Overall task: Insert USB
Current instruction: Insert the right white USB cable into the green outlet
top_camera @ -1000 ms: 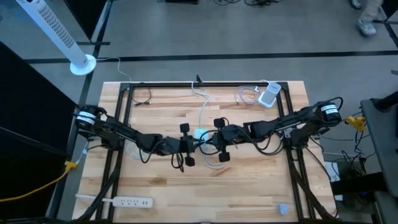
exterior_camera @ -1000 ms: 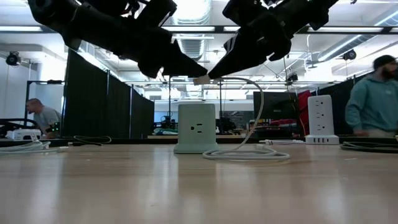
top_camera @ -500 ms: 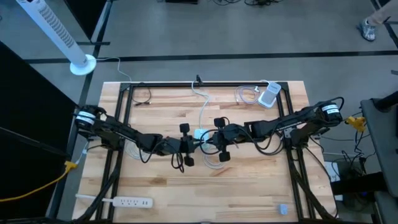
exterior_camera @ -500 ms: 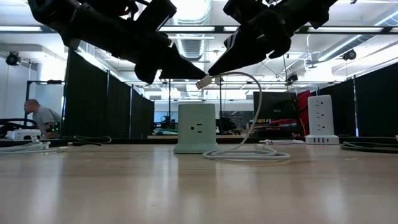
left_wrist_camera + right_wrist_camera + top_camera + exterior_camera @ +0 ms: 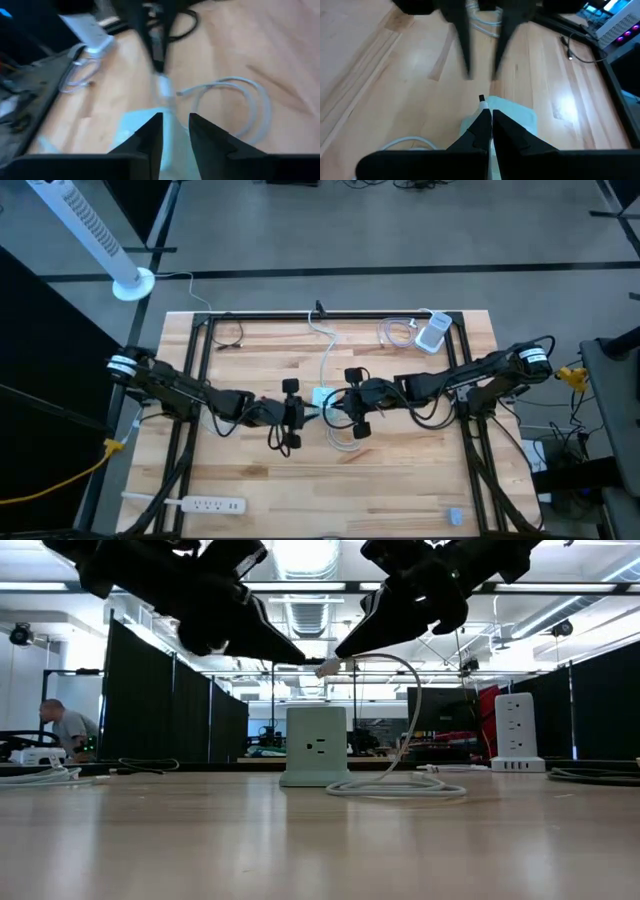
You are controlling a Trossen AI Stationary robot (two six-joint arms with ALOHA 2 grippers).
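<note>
Open workshop with black curtain partitions and ceiling lights behind a wooden table (image 5: 400, 480). At the middle of the low view, the white USB plug (image 5: 327, 667) is hanging in the air just above the pale green cube-shaped outlet block (image 5: 314, 745), its tip pointing toward the left of the frame. The right gripper (image 5: 338, 658) is pinching the plug between closed fingers; in the right wrist view those fingers (image 5: 481, 131) are pressing together with the plug's dark end showing just past them, over the block (image 5: 520, 116). The white cable (image 5: 410, 720) is arching down from the plug on the right of the block and is lying in a loose coil (image 5: 348, 436) on the wood beside it. The left gripper (image 5: 292, 655) is hovering just to the left of the plug, tips near it but apart from it, fingers spread a little and holding nothing; the left wrist view is showing that gap between its fingers (image 5: 150, 134). In the high view both arms are meeting at table centre. A white power strip (image 5: 198, 504) is lying at lower left, a white adapter (image 5: 433, 332) at upper right. A person (image 5: 66, 730) is sitting at far left in the low view.
</note>
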